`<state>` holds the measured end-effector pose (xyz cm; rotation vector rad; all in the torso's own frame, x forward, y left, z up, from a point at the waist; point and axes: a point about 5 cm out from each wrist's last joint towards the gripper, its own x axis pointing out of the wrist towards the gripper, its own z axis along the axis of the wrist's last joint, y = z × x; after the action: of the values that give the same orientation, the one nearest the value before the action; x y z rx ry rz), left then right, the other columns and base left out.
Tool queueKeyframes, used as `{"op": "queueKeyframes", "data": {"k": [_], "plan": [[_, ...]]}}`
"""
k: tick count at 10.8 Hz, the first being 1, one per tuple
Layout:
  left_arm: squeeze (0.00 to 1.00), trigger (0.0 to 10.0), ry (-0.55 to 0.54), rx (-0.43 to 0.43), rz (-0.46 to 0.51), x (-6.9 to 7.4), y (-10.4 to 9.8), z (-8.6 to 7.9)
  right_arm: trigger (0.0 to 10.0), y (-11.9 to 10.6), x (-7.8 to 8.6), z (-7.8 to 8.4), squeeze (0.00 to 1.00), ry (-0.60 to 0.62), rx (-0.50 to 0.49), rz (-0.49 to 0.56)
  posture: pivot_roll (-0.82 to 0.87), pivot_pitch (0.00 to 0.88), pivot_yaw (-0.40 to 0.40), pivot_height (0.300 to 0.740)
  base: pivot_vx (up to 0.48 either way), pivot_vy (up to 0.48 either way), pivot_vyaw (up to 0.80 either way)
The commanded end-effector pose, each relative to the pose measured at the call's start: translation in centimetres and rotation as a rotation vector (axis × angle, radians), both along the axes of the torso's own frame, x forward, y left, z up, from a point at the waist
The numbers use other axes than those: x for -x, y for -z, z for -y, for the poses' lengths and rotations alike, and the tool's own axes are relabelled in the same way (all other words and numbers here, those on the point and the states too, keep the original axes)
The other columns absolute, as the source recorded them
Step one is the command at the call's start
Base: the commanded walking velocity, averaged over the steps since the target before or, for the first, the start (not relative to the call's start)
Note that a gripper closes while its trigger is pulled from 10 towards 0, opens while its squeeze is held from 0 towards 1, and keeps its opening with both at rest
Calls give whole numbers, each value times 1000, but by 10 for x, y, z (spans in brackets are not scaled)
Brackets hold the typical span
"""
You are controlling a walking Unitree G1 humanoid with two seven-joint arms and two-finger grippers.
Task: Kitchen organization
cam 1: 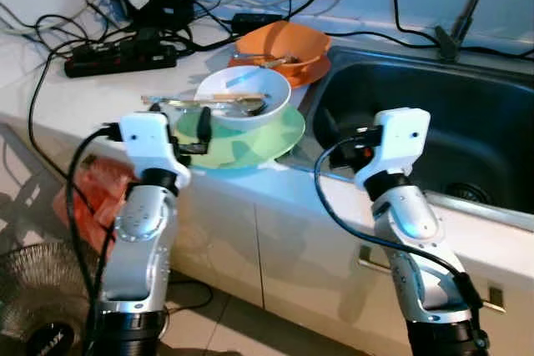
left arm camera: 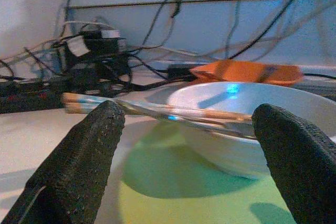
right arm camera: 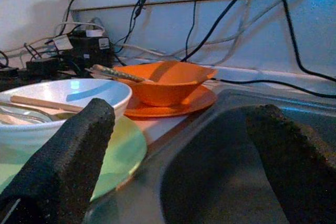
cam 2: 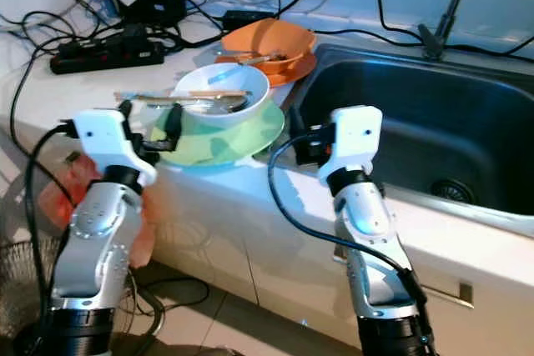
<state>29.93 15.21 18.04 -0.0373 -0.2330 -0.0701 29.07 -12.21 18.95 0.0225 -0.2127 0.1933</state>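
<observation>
Two stacks of used dishes waited on the white tabletop [cam 1: 50, 97] beside the steel sink [cam 1: 434, 114]; the nearer was a white bowl [cam 1: 242, 93] resting on a pale green plate [cam 1: 250, 143], with chopsticks and a spoon [cam 1: 204, 102] lying across the bowl's rim and jutting out toward the robot's left; behind it, an orange bowl [cam 1: 284, 43] sat on an orange plate [cam 1: 292, 74] with more utensils inside, close to a tangle of cables and a black power strip [cam 1: 121, 57]; the left claw [cam 1: 203, 129] hovered at the near edge of the green plate, its fingers [left arm camera: 84, 166] spread apart and framing the white bowl in the left wrist view, gripping nothing; the right claw [cam 1: 334, 135] hung over the sink's near corner, just beside the plate, fingers likewise apart and empty; the bowl and plate looked rigid and smooth, probably light but breakable if ceramic, and likely slick to rubber pads; a pinch across the bowl's rim, clear of the cutlery, seemed the surest hold, since the loose chopsticks would probably roll or slide off at the first tilt; the thin plate, lying flat, offered only its raised lip to take hold of.
</observation>
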Motion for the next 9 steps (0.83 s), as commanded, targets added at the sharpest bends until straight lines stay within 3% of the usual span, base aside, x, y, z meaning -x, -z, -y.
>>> {"op": "queueKeyframes", "data": {"k": [1, 6, 9], "plan": [[0, 10000, 5, -3, 6, -1, -3, 0, 10000, -1, -2, 0, 0, 1, -5, 1, 48, 41, 60, 740, 0, 0, -456], [0, 10000, 0, -7, 13, -3, -4, -2, 10000, -1, -4, -2, 0, -2, -9, 2, 52, 30, 59, 740, 0, 0, -761], [0, 10000, -58, 7, 24, -7, -7, -9, 10000, -1, -6, 0, 0, 28, 48, 4, 54, 30, 54, 740, 0, 0, 0]]}}
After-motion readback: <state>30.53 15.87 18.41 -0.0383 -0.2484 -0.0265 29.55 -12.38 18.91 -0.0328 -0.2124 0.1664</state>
